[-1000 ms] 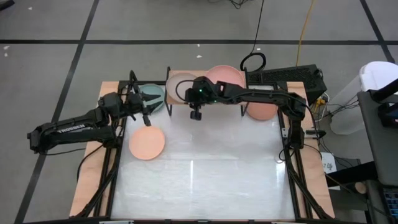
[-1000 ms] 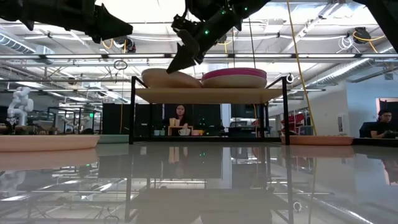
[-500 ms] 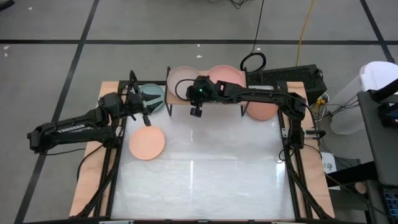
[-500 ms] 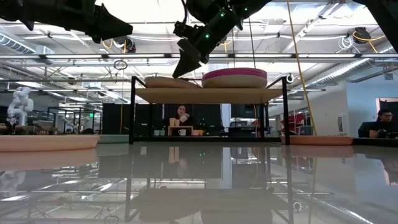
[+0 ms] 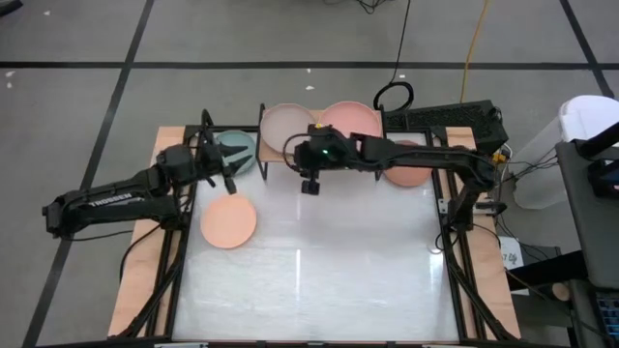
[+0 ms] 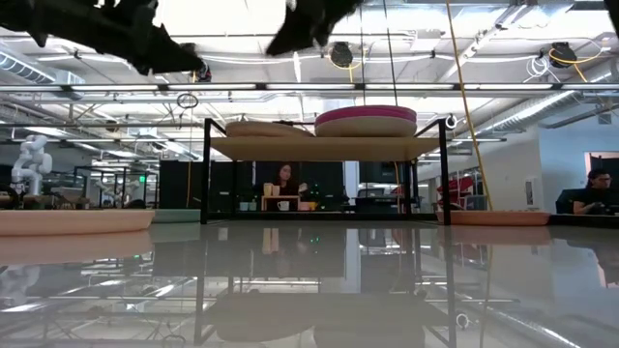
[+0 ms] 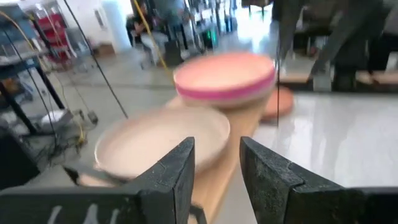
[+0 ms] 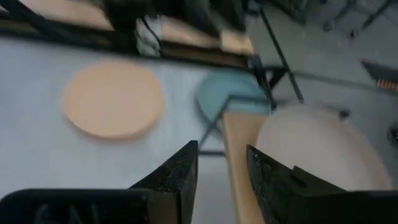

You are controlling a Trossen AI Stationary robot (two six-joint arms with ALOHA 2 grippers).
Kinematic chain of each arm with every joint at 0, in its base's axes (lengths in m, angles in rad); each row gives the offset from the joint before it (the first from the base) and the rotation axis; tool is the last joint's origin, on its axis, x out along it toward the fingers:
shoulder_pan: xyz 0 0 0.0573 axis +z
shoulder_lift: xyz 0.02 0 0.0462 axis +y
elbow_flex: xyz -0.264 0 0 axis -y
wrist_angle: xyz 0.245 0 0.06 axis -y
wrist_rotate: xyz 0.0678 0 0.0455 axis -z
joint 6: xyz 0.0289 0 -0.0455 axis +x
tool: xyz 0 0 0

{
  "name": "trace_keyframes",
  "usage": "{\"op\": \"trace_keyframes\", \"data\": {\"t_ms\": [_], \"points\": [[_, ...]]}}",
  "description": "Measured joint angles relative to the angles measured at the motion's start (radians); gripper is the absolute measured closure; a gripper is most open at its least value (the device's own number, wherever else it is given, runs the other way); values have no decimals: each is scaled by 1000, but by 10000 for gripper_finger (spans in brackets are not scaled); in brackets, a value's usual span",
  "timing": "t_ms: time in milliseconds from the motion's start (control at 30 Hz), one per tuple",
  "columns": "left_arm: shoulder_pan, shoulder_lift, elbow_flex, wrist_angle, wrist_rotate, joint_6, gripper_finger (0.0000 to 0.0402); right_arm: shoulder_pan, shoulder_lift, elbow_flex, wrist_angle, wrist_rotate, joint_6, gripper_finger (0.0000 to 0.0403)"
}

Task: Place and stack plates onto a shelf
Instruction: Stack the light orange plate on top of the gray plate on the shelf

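A low wooden shelf (image 5: 290,160) on thin black legs stands at the far edge of the glossy white table (image 5: 319,271), carrying two groups of round plates. On its left half lies a single pale beige plate (image 5: 286,127); on its right half sits a stack topped in salmon pink (image 5: 353,119), with a magenta band (image 6: 365,116) showing at its rim from table height. How many plates the stack holds cannot be told.

Three more plates lie apart on the table: a peach plate (image 5: 228,220) flat near the left side, a teal plate (image 5: 238,148) just left of the shelf and partly under the left arm, and a salmon plate (image 5: 410,166) right of the shelf, partly under the right arm.

The right gripper (image 5: 309,183) hangs above the shelf's front edge, fingers parted and empty. The left gripper (image 5: 228,164) hovers beside the teal plate, fingers likewise spread around nothing.
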Motion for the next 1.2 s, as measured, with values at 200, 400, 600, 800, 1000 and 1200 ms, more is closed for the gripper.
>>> {"op": "trace_keyframes", "data": {"t_ms": [200,400,600,800,1000,1200], "points": [[-38,11,57,-288,-181,5,268,107,-115,-50,38,2,30,282],[-64,58,78,-480,-178,-111,268,207,-207,-232,172,43,22,282],[-80,213,74,-610,-110,-180,268,282,-297,-478,415,130,37,282],[-124,376,91,-623,18,-182,268,324,-369,-709,734,128,-19,283],[-166,524,136,-673,49,-45,268,343,-442,-827,889,129,-26,283],[-187,636,171,-723,14,206,268,362,-474,-852,919,131,-27,283]]}}
